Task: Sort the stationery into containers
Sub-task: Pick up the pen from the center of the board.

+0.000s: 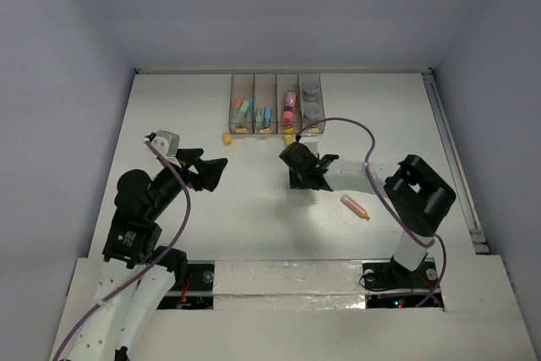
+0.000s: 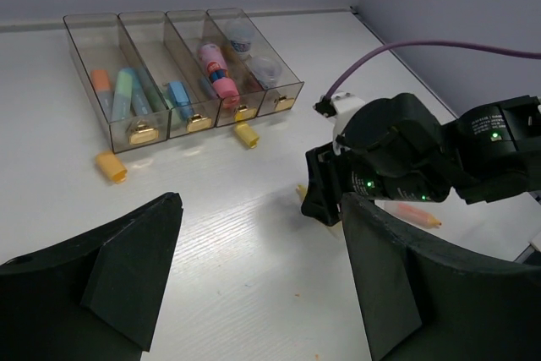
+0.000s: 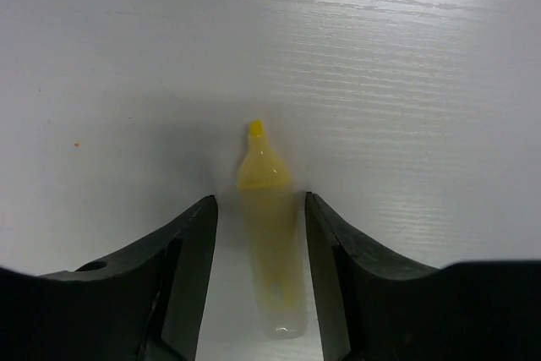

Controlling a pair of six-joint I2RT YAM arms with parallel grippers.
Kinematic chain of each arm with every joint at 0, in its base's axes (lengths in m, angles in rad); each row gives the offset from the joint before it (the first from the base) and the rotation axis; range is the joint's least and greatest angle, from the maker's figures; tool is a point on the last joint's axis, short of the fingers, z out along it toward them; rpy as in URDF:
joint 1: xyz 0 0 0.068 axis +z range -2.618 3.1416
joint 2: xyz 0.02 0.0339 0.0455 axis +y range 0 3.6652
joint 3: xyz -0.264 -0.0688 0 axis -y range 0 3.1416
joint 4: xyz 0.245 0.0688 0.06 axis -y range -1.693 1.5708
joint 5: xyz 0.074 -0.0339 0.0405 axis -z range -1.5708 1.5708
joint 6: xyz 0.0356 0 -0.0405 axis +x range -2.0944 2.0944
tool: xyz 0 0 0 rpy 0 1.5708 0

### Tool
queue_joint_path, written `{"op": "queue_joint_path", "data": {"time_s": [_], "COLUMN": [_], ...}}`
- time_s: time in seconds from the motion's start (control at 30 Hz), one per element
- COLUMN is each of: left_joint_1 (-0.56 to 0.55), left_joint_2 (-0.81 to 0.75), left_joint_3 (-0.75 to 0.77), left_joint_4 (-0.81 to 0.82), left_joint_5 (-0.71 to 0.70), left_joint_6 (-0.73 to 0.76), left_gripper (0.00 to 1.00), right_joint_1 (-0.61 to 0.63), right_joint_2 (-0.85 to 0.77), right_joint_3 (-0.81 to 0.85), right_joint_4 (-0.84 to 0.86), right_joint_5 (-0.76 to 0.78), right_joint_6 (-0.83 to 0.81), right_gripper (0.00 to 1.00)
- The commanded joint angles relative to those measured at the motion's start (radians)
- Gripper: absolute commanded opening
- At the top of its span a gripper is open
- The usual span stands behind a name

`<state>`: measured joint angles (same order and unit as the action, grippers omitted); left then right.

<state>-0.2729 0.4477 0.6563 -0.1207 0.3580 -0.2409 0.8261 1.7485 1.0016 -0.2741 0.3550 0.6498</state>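
Wide-spread fingers (image 2: 127,276) on the left gripper (image 2: 262,205); right gripper (image 3: 259,200) low, fingers narrowly apart.

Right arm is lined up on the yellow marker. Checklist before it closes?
1. Yellow marker lying between the fingers of the right tool: ok.
2. Fingers touching the marker: not ok, a gap shows on each side.
3. Marker capped: not ok, tip is bare.
4. Left tool open, empty, apart from the right arm: ok.
5. Room in the containers: ok, every compartment shows free space.
6. Which compartment takes yellow: cannot tell.
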Motion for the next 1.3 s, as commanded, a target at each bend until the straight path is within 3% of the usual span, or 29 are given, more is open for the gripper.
{"op": "queue_joint_path", "data": {"time_s": [0.0, 0.03, 0.13, 0.17, 0.3, 0.43, 0.53, 0.77, 1.03, 1.27], "left_joint_1": [0.001, 0.001, 0.001, 0.001, 0.001, 0.001, -0.008, -0.008, -0.008, -0.008], "left_joint_2": [-0.007, -0.007, -0.004, -0.004, 0.014, 0.055, 0.094, 0.180, 0.215, 0.238], "left_joint_3": [0.025, 0.025, 0.022, 0.022, 0.016, 0.009, 0.003, 0.005, 0.005, 0.006], "left_joint_4": [0.035, 0.035, 0.035, 0.036, 0.049, 0.062, 0.066, 0.062, 0.058, 0.052], "left_joint_5": [-0.001, -0.001, 0.007, 0.009, 0.054, 0.114, 0.147, 0.174, 0.147, 0.133], "left_joint_6": [0.002, 0.003, 0.000, 0.002, -0.003, -0.011, -0.012, -0.015, -0.015, -0.015], "left_gripper": [0.73, 0.73, 0.73, 0.73, 0.72, 0.72, 0.69, 0.67, 0.63, 0.53], "right_joint_1": [0.028, 0.037, 0.038, 0.038, 0.038, 0.038, 0.057, 0.142, 0.226, 0.271], "right_joint_2": [0.078, 0.095, 0.126, 0.132, 0.109, -0.027, -0.142, -0.175, -0.122, -0.130], "right_joint_3": [0.049, 0.069, 0.104, 0.112, 0.140, 0.144, 0.126, 0.177, 0.200, 0.192], "right_joint_4": [-0.171, -0.181, -0.221, -0.240, -0.229, -0.056, 0.207, 0.508, 0.758, 0.835], "right_joint_5": [0.084, 0.090, 0.110, 0.117, 0.130, 0.066, 0.009, 0.059, 0.038, 0.030], "right_joint_6": [-0.009, -0.013, -0.032, -0.038, -0.042, -0.071, -0.081, -0.089, -0.075, -0.082], "right_gripper": [0.50, 0.48, 0.28, 0.15, 0.01, 0.00, 0.00, 0.01, 0.00, 0.00]}}
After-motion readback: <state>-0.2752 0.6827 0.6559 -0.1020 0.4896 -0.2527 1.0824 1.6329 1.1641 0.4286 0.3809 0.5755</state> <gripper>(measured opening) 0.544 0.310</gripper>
